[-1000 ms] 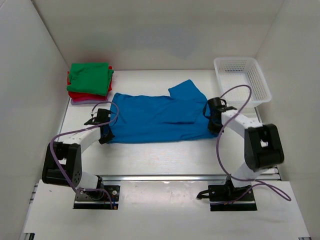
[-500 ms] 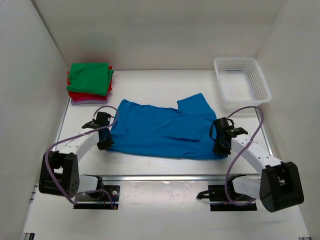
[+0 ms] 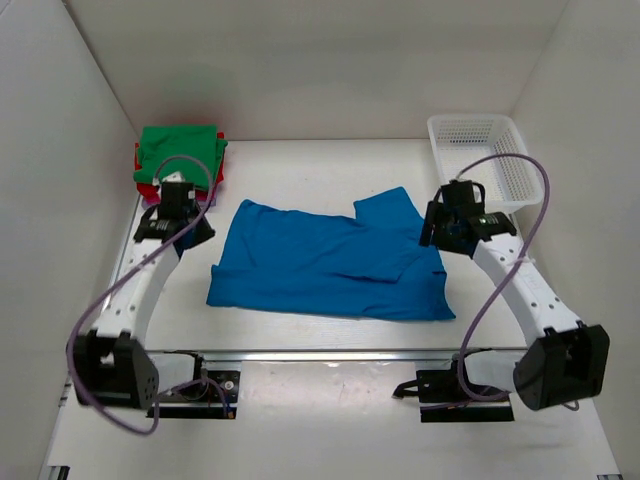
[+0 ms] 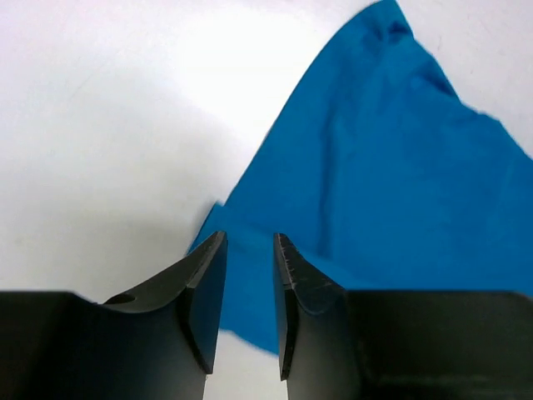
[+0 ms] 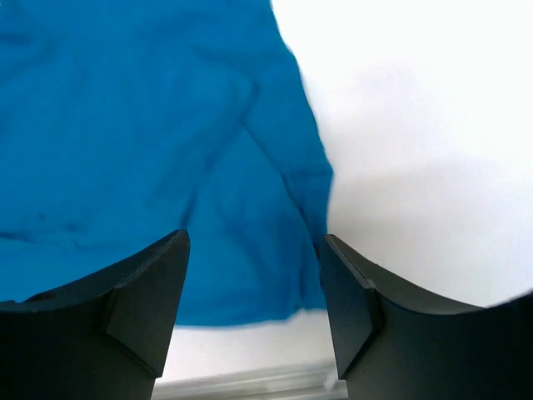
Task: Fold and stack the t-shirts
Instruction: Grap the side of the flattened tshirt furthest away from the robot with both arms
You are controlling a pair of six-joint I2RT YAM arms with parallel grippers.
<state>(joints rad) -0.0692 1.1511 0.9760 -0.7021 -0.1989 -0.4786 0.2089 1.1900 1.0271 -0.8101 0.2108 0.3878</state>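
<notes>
One blue t-shirt (image 3: 330, 262), one green t-shirt (image 3: 180, 150) and one red t-shirt (image 3: 143, 187) show.

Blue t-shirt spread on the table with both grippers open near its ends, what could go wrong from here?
The bright blue cloth t-shirt lies skewed, one sleeve sticking out at the far side; a fold from here may come out crooked.
The left gripper hangs close to the stack of folded t-shirts, green on top; a careless swing could knock it askew.
The right gripper is near the white plastic mesh basket and could bump it.
</notes>
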